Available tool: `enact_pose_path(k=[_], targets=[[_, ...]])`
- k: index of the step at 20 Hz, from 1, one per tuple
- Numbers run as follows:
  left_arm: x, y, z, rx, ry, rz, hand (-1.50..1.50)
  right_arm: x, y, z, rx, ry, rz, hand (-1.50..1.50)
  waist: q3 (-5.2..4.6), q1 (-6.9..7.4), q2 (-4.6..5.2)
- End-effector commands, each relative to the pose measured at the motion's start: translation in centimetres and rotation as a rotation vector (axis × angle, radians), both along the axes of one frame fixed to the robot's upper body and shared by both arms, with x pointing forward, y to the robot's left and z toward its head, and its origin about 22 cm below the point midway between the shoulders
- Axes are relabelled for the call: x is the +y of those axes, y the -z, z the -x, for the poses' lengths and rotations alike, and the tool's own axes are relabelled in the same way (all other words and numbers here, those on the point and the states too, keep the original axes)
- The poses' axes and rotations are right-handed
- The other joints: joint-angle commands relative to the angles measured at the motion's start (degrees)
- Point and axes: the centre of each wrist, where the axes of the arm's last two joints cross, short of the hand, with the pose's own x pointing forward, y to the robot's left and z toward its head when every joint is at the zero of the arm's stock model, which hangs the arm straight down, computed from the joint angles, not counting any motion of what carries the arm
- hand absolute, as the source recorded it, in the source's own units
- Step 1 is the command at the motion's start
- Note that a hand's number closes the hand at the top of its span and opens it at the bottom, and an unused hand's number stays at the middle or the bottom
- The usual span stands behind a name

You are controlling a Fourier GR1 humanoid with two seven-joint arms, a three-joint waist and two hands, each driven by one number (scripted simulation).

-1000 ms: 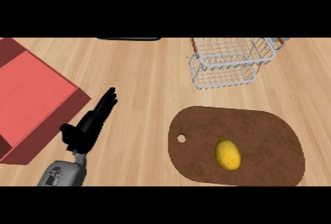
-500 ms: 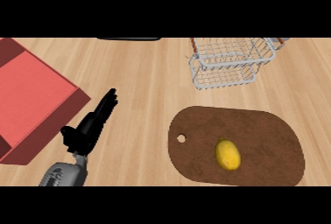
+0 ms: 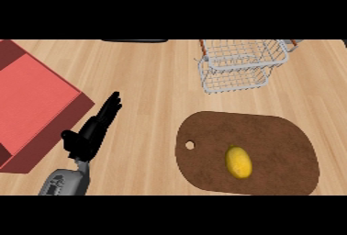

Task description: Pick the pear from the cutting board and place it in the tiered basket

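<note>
Lying untouched on the brown oval cutting board, the yellow pear sits well apart from the white wire tiered basket; the black left hand rests aside, fingers straight together.

Top of the tiered basket beyond the upper edge — likewise the left side of the red box.
</note>
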Motion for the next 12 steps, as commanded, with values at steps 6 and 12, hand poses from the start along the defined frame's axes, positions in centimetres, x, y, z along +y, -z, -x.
enact_pose_path(k=[6,12], targets=[[-0.7,1.3,-0.1,-0.001,-0.007,-0.012,0.0,5.0,2.3,-1.0,0.059,-0.058,-0.047,1.5,0.0,-0.13,0.2],[0.7,-0.5,-0.1,-0.002,0.006,-0.001,0.0,7.3,2.9,-1.2,0.173,-0.074,-0.126,1.5,0.01,0.05,0.0]])
